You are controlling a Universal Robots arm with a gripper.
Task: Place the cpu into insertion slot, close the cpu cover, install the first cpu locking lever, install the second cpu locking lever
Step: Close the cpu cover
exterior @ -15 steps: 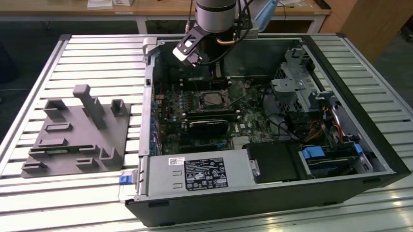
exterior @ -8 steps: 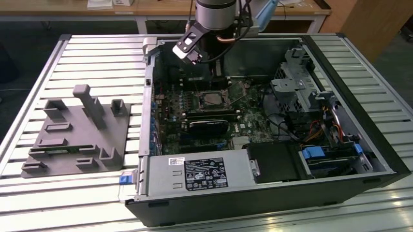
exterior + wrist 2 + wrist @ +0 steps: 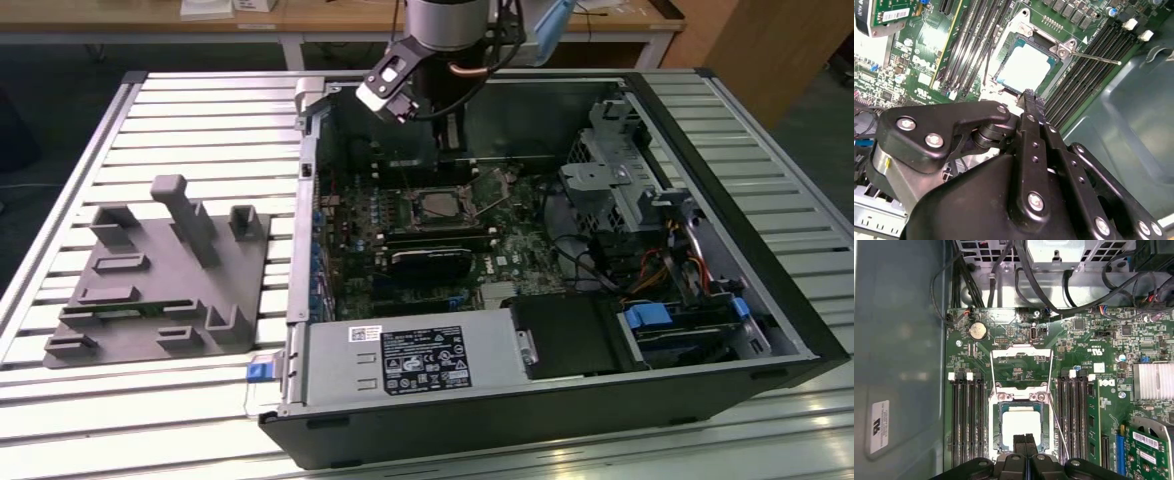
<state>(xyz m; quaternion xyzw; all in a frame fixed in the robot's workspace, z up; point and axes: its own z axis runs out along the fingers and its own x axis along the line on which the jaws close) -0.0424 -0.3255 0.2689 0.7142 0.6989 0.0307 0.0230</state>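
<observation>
The cpu [image 3: 1021,424] lies flat in the insertion slot [image 3: 995,426] on the green motherboard, its silver-grey top facing up; it also shows in the second wrist view [image 3: 1026,67]. The cpu cover [image 3: 1021,354], a thin silver frame, looks raised off the slot at its hinged side. A thin wire locking lever [image 3: 1061,435] sticks out beside the slot, unlatched [image 3: 1101,57]. My gripper [image 3: 1025,441] is shut with nothing between its black fingers [image 3: 1029,100]. It hovers just above the cpu's near edge. In the exterior view the arm's wrist [image 3: 447,30] hangs over the slot [image 3: 438,205] inside the open computer case.
Memory slots [image 3: 966,420] flank the cpu slot on both sides. Cables [image 3: 1054,285] and a drive cage [image 3: 607,180] crowd one side of the case. A silver-grey power supply [image 3: 414,365] fills the near end. A grey fixture [image 3: 160,275] stands on the table at the exterior view's left.
</observation>
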